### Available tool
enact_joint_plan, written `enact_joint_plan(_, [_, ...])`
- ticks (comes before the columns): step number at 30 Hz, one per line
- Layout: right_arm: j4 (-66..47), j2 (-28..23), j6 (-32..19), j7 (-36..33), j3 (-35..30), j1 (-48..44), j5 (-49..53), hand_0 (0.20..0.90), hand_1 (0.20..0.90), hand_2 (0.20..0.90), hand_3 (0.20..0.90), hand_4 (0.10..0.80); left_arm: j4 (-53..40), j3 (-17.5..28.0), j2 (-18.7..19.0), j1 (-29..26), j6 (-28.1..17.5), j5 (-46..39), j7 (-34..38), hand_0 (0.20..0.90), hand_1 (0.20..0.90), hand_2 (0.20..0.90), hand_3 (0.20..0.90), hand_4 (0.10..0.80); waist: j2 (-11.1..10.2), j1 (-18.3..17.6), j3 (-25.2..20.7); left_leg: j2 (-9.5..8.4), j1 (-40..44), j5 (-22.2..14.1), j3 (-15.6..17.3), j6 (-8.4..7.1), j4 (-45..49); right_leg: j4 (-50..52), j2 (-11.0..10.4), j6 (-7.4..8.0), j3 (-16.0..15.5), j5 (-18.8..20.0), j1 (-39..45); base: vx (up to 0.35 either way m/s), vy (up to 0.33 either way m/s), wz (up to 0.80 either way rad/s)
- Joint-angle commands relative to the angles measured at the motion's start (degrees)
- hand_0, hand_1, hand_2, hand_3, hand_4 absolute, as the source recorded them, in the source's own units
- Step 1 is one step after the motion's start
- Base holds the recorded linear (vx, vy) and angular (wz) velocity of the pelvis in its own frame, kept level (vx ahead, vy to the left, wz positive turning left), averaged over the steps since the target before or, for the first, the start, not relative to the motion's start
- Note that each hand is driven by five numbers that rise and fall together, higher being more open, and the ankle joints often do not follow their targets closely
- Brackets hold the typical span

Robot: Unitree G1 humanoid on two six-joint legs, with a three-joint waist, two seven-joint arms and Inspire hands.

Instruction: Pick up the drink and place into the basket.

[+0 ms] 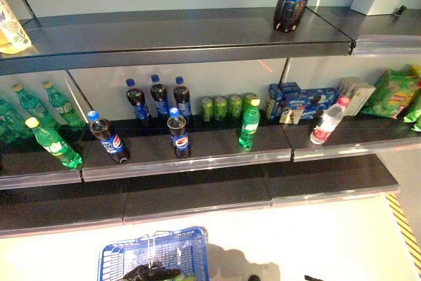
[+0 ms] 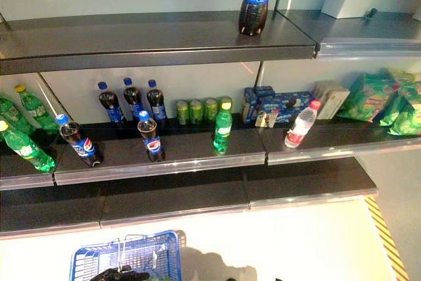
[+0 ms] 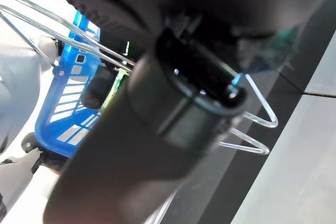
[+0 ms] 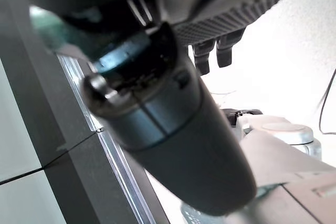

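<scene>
The blue basket (image 1: 192,249) hangs above the pale floor, in front of the dark shelves. The left hand (image 1: 150,272) lies across its top, curled round the thin wire handles (image 3: 273,120). Just under that hand, inside the basket, a patch of green (image 3: 119,80) shows, but too much of it is hidden to tell whether it is a drink. The right hand (image 4: 173,129) shows well only in its own wrist view, close to a shelf edge, with nothing visible in its grasp; I cannot tell whether its fingers are straight or curled. Beyond the basket, on the middle shelf (image 1: 197,156), two cola bottles (image 1: 179,133) stand nearest, almost straight behind it, with a green bottle (image 1: 248,124) upright further to its right. Four green cans (image 1: 223,108) line up at the back. A clear water bottle (image 1: 327,122) with a red cap leans well off to the basket's right.
</scene>
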Motion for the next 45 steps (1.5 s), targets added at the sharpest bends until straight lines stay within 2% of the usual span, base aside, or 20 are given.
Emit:
enact_joint_plan(1, [5.1, -0.2, -2.2, -0.5, 0.3, -3.6, 1.2, 0.900, 0.900, 0.900, 0.900, 0.800, 0.4, 2.4, -0.1, -2.2, -2.2, -0.5, -2.4, 0.300, 0.300, 0.300, 0.200, 0.100, -0.9, -0.3, -0.5, -2.35, -4.7, 5.9, -4.0, -1.26, -4.1, 0.1, 0.9, 1.30, 4.4, -5.1, 3.5, 0.000, -0.198, -0.25])
enact_joint_plan(3, [4.7, -0.8, -1.8, -0.8, 0.9, -4.3, 0.2, 0.900, 0.900, 0.900, 0.900, 0.800, 0.1, 2.4, -0.4, -1.7, -1.9, -1.7, -2.5, 0.300, 0.300, 0.300, 0.200, 0.100, -0.8, 0.5, 0.0, -4.01, -5.2, 4.6, -9.7, -1.02, -1.5, 0.0, 1.4, 0.65, 7.1, -5.1, 3.6, 0.048, -0.130, -0.41])
enact_joint_plan(4, [4.8, -1.3, -1.6, -1.1, 1.4, -4.9, -0.2, 0.900, 0.900, 0.900, 0.900, 0.800, -0.1, 2.5, -1.0, -1.1, -2.1, -2.6, -2.4, 0.300, 0.300, 0.300, 0.200, 0.100, -0.7, 1.7, 0.6, -6.67, -6.4, 2.5, -16.0, -0.33, 1.8, -0.2, 1.4, 0.34, 9.3, -5.0, 4.0, 0.085, -0.149, -0.51])
enact_joint_plan(5, [4.7, -1.6, -1.6, -1.2, 1.5, -5.2, -0.2, 0.900, 0.900, 0.900, 0.900, 0.800, -0.3, 2.7, -1.3, -0.7, -2.3, -2.4, -2.7, 0.300, 0.300, 0.300, 0.200, 0.100, -0.6, 2.5, 0.8, -8.69, -7.5, 1.6, -18.7, 0.22, 3.3, -0.3, 1.3, 0.19, 10.2, -4.7, 4.0, 0.069, -0.111, -0.53])
enact_joint_plan(6, [4.7, -1.6, -1.6, -1.2, 1.5, -5.2, -0.2, 0.900, 0.900, 0.900, 0.900, 0.800, -0.3, 2.7, -1.3, -0.6, -2.3, -2.4, -2.7, 0.300, 0.300, 0.300, 0.200, 0.100, -0.6, 2.5, 0.8, -8.70, -7.6, 1.5, -18.7, 0.24, 3.4, -0.3, 1.3, 0.22, 10.2, -4.7, 4.0, 0.055, -0.082, -0.61])
enact_joint_plan(8, [4.1, -2.0, -1.3, -1.3, 1.1, -5.3, -0.2, 0.900, 0.900, 0.900, 0.900, 0.800, -1.2, 2.1, -1.6, 0.3, -2.5, -1.6, -3.2, 0.300, 0.300, 0.300, 0.200, 0.100, -0.1, 3.3, 1.3, -11.24, -8.3, 1.0, -20.0, 1.32, 3.9, -0.3, 1.3, 0.33, 10.5, -4.6, 4.6, 0.063, -0.057, -0.73])
enact_joint_plan(9, [4.1, -2.0, -1.3, -1.3, 1.1, -5.3, -0.2, 0.900, 0.900, 0.900, 0.900, 0.800, -1.2, 2.1, -1.6, 0.3, -2.5, -1.6, -3.2, 0.300, 0.300, 0.300, 0.200, 0.100, -0.1, 3.3, 1.3, -11.24, -8.3, 1.0, -20.0, 1.32, 3.9, -0.3, 1.3, 0.33, 10.5, -4.6, 4.6, 0.076, -0.053, -0.60])
enact_joint_plan(10, [4.0, -2.1, -1.4, -1.3, 0.9, -5.2, 0.0, 0.900, 0.900, 0.900, 0.900, 0.800, -1.6, 1.6, -1.6, 0.7, -2.6, -1.5, -3.4, 0.300, 0.300, 0.300, 0.200, 0.100, 0.6, 3.6, 1.4, -12.46, -8.2, 1.4, -20.1, 1.78, 2.6, -0.1, 1.8, 0.46, 10.2, -4.7, 4.8, 0.183, -0.079, -0.92])
enact_joint_plan(11, [4.0, -1.9, -1.5, -1.8, 1.0, -5.2, 1.0, 0.900, 0.900, 0.900, 0.900, 0.800, -2.0, 0.8, -1.4, 1.1, -2.6, -1.3, -3.6, 0.300, 0.300, 0.300, 0.200, 0.100, 2.3, 4.1, 2.0, -14.89, -7.9, 3.7, -21.2, 2.25, -1.5, 1.0, 3.3, 0.73, 10.7, -5.4, 4.9, 0.248, -0.082, -1.00])
enact_joint_plan(12, [4.0, -1.8, -1.5, -1.9, 1.2, -5.2, 1.2, 0.900, 0.900, 0.900, 0.900, 0.800, -2.0, 0.7, -1.2, 1.2, -2.5, -1.1, -3.6, 0.300, 0.300, 0.300, 0.200, 0.100, 2.7, 4.3, 2.1, -15.61, -8.3, 4.5, -21.9, 2.28, -2.5, 1.4, 3.8, 0.80, 11.3, -5.7, 5.0, 0.354, -0.057, -0.87])
enact_joint_plan(13, [4.0, -1.8, -1.5, -1.9, 1.5, -5.4, 0.9, 0.900, 0.900, 0.900, 0.900, 0.800, -1.9, 0.5, -1.0, 1.3, -2.3, -1.5, -3.7, 0.300, 0.300, 0.300, 0.200, 0.100, 3.0, 4.8, 2.6, -16.87, -9.8, 6.1, -24.3, 2.15, -3.4, 2.0, 4.8, 0.80, 13.5, -6.6, 5.5, 0.259, -0.004, -0.24])
enact_joint_plan(16, [4.1, -2.0, -1.6, -1.7, 2.0, -5.7, -0.2, 0.900, 0.900, 0.900, 0.900, 0.800, -1.7, 1.0, -1.0, 1.5, -2.0, -1.9, -4.0, 0.300, 0.300, 0.300, 0.200, 0.100, 3.1, 5.1, 3.1, -18.29, -11.3, 6.6, -27.6, 2.69, -3.0, 3.0, 6.1, 0.30, 17.2, -8.1, 5.9, 0.286, 0.023, -0.54])
enact_joint_plan(22, [3.3, -1.6, -2.9, -0.2, 2.0, -3.8, -2.0, 0.900, 0.900, 0.900, 0.900, 0.800, -2.0, 0.9, -0.4, 0.2, -1.7, -2.3, -4.4, 0.300, 0.300, 0.300, 0.200, 0.100, 1.5, 3.7, 2.8, -17.70, -8.4, 5.1, -25.3, 4.26, -3.8, 4.9, 6.1, 0.63, 16.8, -9.0, 5.2, 0.298, -0.030, -0.49])
enact_joint_plan(24, [3.2, -1.0, -3.0, 0.0, 2.2, -3.8, -4.6, 0.900, 0.900, 0.900, 0.900, 0.800, -2.4, 1.2, -0.3, -0.6, -2.2, -4.0, -4.1, 0.300, 0.300, 0.300, 0.200, 0.100, 0.7, 4.4, 2.9, -16.71, -6.6, 4.2, -22.7, 4.44, -4.4, 9.9, 3.3, 1.94, 11.0, -8.9, 3.5, 0.336, -0.069, -0.80])
enact_joint_plan(25, [3.2, -1.0, -3.0, 0.0, 2.2, -3.8, -4.6, 0.900, 0.900, 0.900, 0.900, 0.800, -2.4, 1.1, -0.3, -0.6, -2.2, -4.1, -4.0, 0.300, 0.300, 0.300, 0.200, 0.100, 0.6, 4.5, 2.9, -16.73, -6.6, 4.2, -22.6, 4.45, -4.4, 10.0, 3.2, 1.96, 11.1, -9.0, 3.5, 0.128, -0.060, -0.79])
enact_joint_plan(27, [2.9, -0.5, -2.9, 0.4, 2.5, -4.6, -5.3, 0.900, 0.900, 0.900, 0.900, 0.800, -2.6, 1.6, -0.1, -1.2, -2.5, -4.4, -3.2, 0.300, 0.300, 0.300, 0.200, 0.100, 0.4, 6.1, 3.7, -15.94, -6.5, 3.9, -21.5, 5.10, -3.8, 17.4, -0.4, 3.73, 7.8, -7.3, 0.5, 0.119, -0.075, -0.89])
enact_joint_plan(29, [2.9, -0.3, -3.2, 0.6, 2.3, -4.9, -4.9, 0.900, 0.900, 0.900, 0.900, 0.800, -2.4, 1.6, -0.1, -1.5, -2.7, -3.9, -3.5, 0.300, 0.300, 0.300, 0.200, 0.100, 0.3, 6.3, 4.1, -15.80, -6.4, 3.7, -21.4, 5.54, -3.6, 20.0, -1.3, 4.08, 7.8, -6.2, -0.8, 0.078, -0.053, -0.55])
enact_joint_plan(33, [2.5, -0.5, -2.9, 0.7, 0.7, -6.5, -2.3, 0.900, 0.900, 0.900, 0.900, 0.800, -2.5, -0.6, 0.0, -3.2, -1.7, -3.9, -2.6, 0.300, 0.300, 0.300, 0.200, 0.100, 0.2, 5.0, 4.5, -15.65, -6.3, 2.3, -21.9, 6.37, -1.4, 16.5, -3.1, 3.94, 11.9, -4.4, -2.2, 0.129, -0.111, -0.17])
enact_joint_plan(39, [4.0, -1.0, -3.6, 0.5, -0.9, -7.2, 0.1, 0.900, 0.900, 0.900, 0.900, 0.800, -1.8, 0.0, 0.3, -4.6, -0.8, -3.5, -1.7, 0.300, 0.300, 0.300, 0.200, 0.100, -2.4, 3.9, 3.7, -17.60, -6.6, -3.6, -25.1, 5.95, 5.7, 2.4, -7.7, 6.21, 18.6, 3.9, -2.6, 0.165, -0.208, 0.39])
enact_joint_plan(45, [4.9, -1.7, -1.7, 0.3, -2.0, -8.2, 1.1, 0.900, 0.900, 0.900, 0.900, 0.800, -1.7, 0.0, 1.4, -4.5, -0.1, -3.6, -2.2, 0.300, 0.300, 0.300, 0.200, 0.100, -2.3, 2.0, 3.9, -17.05, -5.0, -6.8, -27.3, 6.08, 8.2, -1.5, -7.3, 6.83, 22.5, 6.2, -7.2, 0.202, -0.186, 0.46])
